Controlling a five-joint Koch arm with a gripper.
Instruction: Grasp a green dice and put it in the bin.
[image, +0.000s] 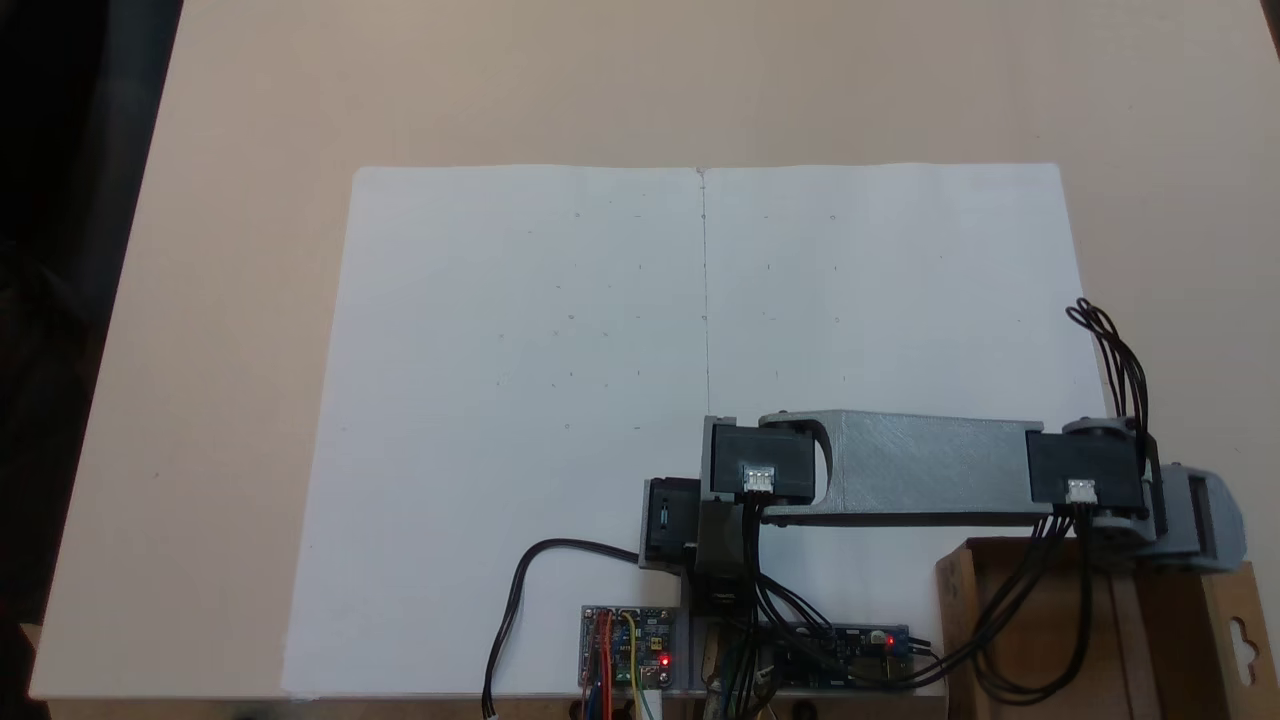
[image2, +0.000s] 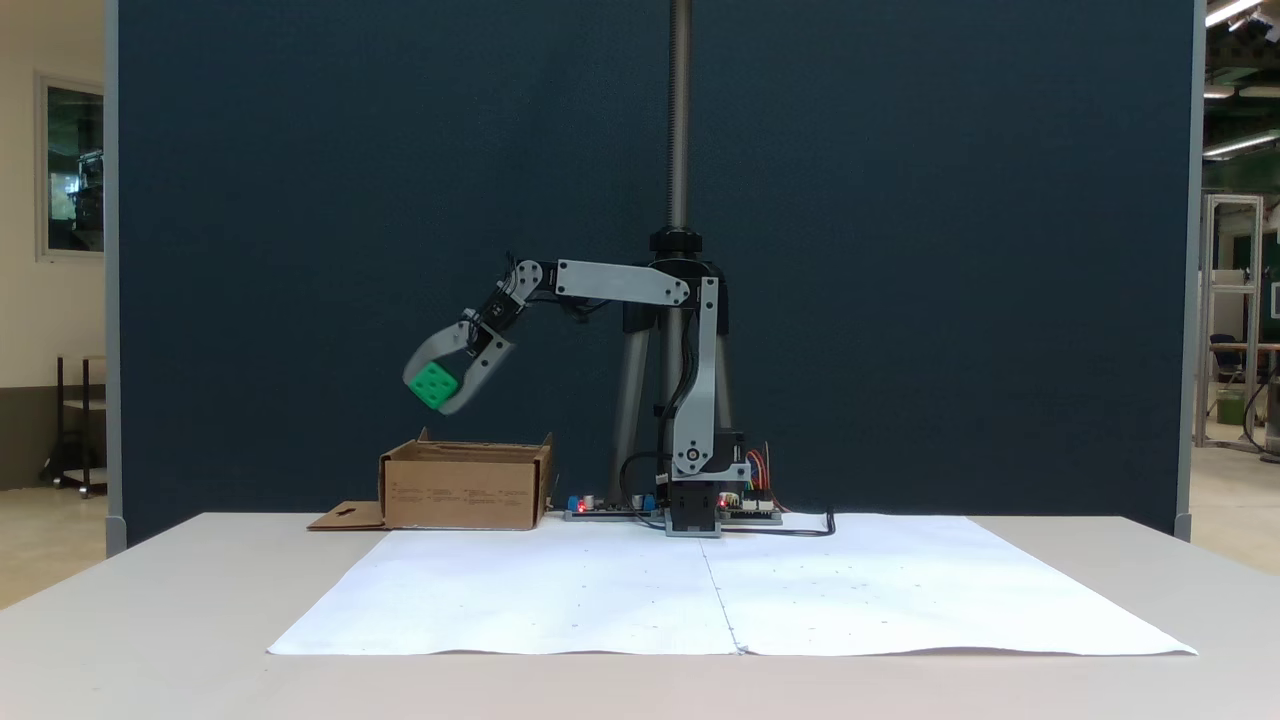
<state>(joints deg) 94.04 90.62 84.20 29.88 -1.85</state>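
Claw (image2: 440, 392) clamps green dice (image2: 434, 385) between both jaws (high above bin (image2: 462, 487)).

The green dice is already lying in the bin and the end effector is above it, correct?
Not quite. In a fixed view the dice is not in the bin; it is held in the end effector, above the bin.

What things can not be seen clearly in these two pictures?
- Dice: in the fixed view from above, it lies under the arm's wrist; the front view shows it in the gripper.
- Bin: from above, the picture edge cuts it off and cables cross it.
- Bin inside: from the front, its walls hide it.
- Dice pips: too small to count.
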